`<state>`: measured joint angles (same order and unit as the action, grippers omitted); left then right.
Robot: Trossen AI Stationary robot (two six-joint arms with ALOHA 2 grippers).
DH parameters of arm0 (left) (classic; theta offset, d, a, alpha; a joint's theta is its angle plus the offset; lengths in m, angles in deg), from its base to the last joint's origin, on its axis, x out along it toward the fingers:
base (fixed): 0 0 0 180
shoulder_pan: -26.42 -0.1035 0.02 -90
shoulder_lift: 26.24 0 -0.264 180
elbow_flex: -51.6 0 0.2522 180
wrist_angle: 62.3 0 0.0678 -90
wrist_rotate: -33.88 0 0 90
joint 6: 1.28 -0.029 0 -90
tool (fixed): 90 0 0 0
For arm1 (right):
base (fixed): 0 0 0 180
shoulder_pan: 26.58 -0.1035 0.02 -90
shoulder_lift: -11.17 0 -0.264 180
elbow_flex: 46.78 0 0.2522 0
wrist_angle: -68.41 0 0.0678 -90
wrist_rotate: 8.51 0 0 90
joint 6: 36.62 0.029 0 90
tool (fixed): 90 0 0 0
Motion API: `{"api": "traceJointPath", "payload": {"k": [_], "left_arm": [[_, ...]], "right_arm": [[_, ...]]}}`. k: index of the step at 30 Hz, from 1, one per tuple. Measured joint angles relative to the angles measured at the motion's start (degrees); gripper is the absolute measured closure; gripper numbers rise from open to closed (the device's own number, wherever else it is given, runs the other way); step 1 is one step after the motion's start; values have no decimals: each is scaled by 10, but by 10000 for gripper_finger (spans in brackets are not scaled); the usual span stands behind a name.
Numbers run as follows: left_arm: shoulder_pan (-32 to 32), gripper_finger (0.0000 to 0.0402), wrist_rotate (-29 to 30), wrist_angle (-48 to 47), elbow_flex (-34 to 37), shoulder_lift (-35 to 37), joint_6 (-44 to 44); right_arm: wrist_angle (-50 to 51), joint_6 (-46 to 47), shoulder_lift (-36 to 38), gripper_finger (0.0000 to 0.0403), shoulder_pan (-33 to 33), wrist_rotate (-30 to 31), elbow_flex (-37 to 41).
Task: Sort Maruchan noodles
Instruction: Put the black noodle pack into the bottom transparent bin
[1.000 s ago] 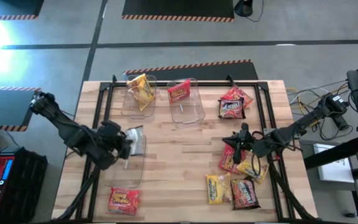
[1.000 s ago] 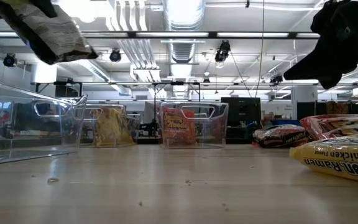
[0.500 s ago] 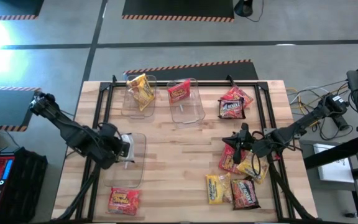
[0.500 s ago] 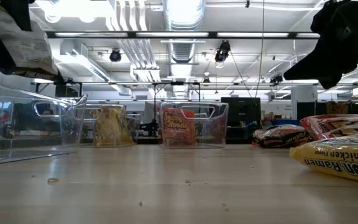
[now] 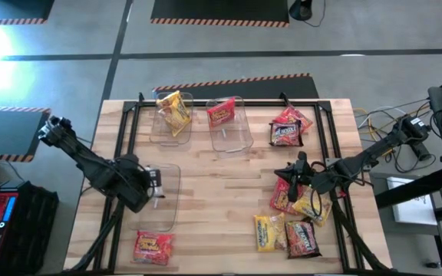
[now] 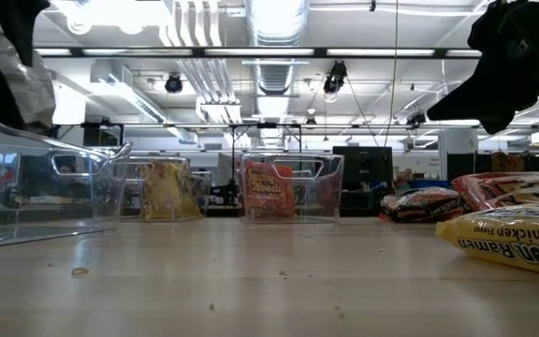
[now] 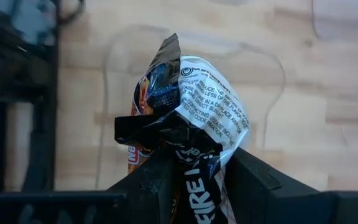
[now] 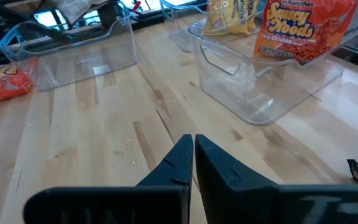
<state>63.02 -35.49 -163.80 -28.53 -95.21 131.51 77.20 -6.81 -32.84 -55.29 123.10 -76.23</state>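
Left gripper [image 7: 188, 155] pinches a dark packet [image 7: 188, 93] by one crumpled end, silvery printed back facing the wrist camera. Held by the end so the body hangs free and can drop flat. It hangs over the empty clear bin [image 5: 167, 201] at the table's left side, above the bin's outline in the left wrist view. My read: this bin is meant for the dark flavour and the release comes next.

Right gripper [image 8: 193, 163] has jaws pressed together, nothing in them. It hovers low over the right-front cluster, parked while the left arm works.

Sorting so far:
- yellow packet [image 5: 173, 110] stands leaning in the far-left bin [image 5: 159, 132]
- red-orange Saucy Noods packet [image 5: 222, 112] leans in the next bin [image 5: 236, 136]; one colour per bin, so the scheme looks to be by flavour
- red-orange packet [image 5: 153, 247] lies loose on the table near the front edge, outside the near bin
- dark and red packets [image 5: 288, 126] stacked at the far right, unsorted
- a mixed cluster at the right front: yellow [image 5: 268, 232], dark red [image 5: 301, 238], more under the right arm

Judgement: roughly a third done. Risk at release: the packet is light and crinkly, so it may cling to a finger or land on the bin wall rather than inside.
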Motion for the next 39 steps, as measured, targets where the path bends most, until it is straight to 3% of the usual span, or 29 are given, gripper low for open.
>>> {"api": "traceJointPath", "payload": {"k": [8,13,21,28,39], "left_arm": [[-66,301,20,-23,-15,-7,-8],[-99,301,-70,-12,-16,-35,-35],[-122,301,-83,18,-46,-80,23],[-157,301,-172,21,-32,-97,103],[-222,301,-173,39,-31,-122,127]], "right_arm": [[0,0,0,394,0,0,0],[0,0,0,394,0,0,0],[0,0,0,394,0,0,0],[0,0,0,394,0,0,0],[0,0,0,394,0,0,0]]}}
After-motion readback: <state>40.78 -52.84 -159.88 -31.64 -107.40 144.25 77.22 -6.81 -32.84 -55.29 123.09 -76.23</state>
